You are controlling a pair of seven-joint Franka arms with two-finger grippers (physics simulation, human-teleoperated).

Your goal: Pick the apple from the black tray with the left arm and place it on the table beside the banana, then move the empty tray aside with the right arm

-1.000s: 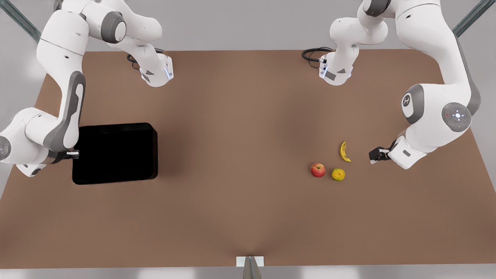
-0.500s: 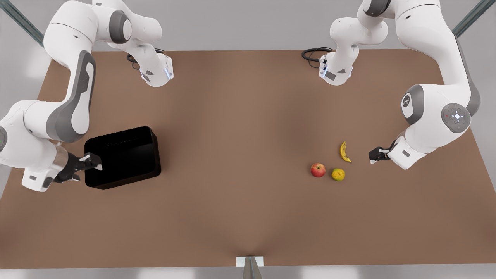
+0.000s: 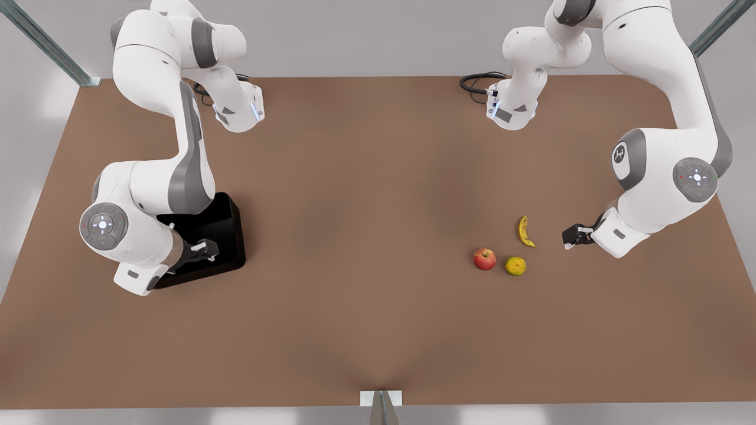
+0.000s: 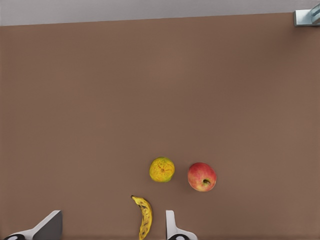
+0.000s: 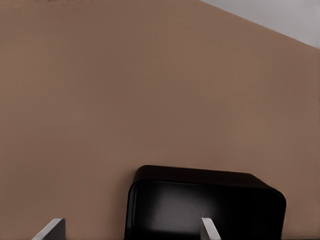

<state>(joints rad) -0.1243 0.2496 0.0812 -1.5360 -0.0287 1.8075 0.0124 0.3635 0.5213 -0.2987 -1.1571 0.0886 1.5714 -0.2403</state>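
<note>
A plain brown worktop (image 3: pixel 366 248) spreads across the front view, matte and evenly lit, with soft darker shading near its middle. Beyond its far edge stands a flat pale grey wall (image 3: pixel 366 35). Slanted grey metal struts (image 3: pixel 44 41) rise past both far corners of the worktop. A small white bracket (image 3: pixel 381 398) sits at the middle of the worktop's near edge.

Simulated robot test cell: plain brown table (image 3: pixel 378 330), grey backdrop, metal frame struts (image 3: pixel 44 41).
</note>
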